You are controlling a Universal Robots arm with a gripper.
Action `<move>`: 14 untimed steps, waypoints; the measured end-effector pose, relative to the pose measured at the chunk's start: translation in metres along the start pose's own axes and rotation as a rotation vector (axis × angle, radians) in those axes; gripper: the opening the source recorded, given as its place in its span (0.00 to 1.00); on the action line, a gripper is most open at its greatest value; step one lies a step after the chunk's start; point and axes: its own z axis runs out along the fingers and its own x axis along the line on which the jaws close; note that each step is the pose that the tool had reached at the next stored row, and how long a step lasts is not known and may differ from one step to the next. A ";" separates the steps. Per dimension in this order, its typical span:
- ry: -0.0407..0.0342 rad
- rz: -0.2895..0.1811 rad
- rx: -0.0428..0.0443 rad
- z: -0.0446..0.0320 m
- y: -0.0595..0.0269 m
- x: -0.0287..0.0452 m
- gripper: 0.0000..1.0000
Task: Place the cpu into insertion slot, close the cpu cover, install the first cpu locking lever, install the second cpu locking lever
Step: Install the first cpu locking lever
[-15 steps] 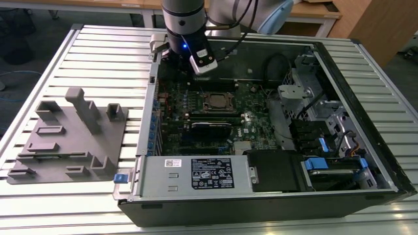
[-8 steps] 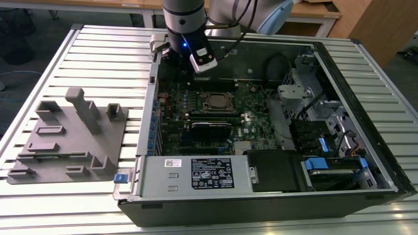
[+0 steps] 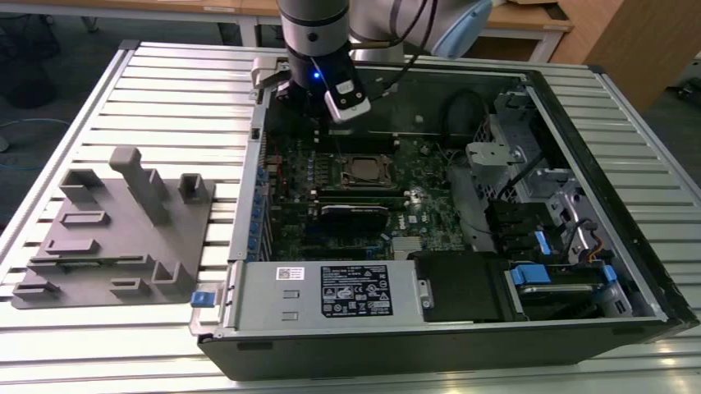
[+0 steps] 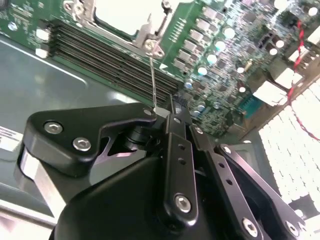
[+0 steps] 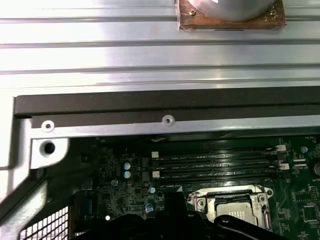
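In the exterior view my gripper (image 3: 332, 119) hangs inside the open computer case, just behind the insertion slot (image 3: 368, 182). The silver-grey cpu (image 5: 239, 216) lies in that slot. The cpu cover (image 5: 200, 204) is down flat around it, and the chip shows through the cover's window. A thin wire locking lever (image 4: 153, 75) rises from a corner of the cover (image 4: 150, 37) and runs straight up. Its free end sits at my gripper (image 4: 162, 111), whose fingers look shut on it.
Long black memory slots (image 5: 215, 165) run beside the socket. The case's dark wall (image 5: 165, 102) lies close behind them. A grey fixture plate (image 3: 121, 230) rests at the exterior view's left. A silver power supply (image 3: 328, 291) and blue-latched drive bays (image 3: 537, 275) fill the near side.
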 end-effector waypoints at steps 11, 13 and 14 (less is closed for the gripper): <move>-0.0003 0.002 0.0002 0.0023 0.0015 -0.0260 0.11; -0.0004 0.002 0.0002 0.0027 0.0017 -0.0296 0.11; -0.0004 0.002 0.0002 0.0028 0.0018 -0.0313 0.11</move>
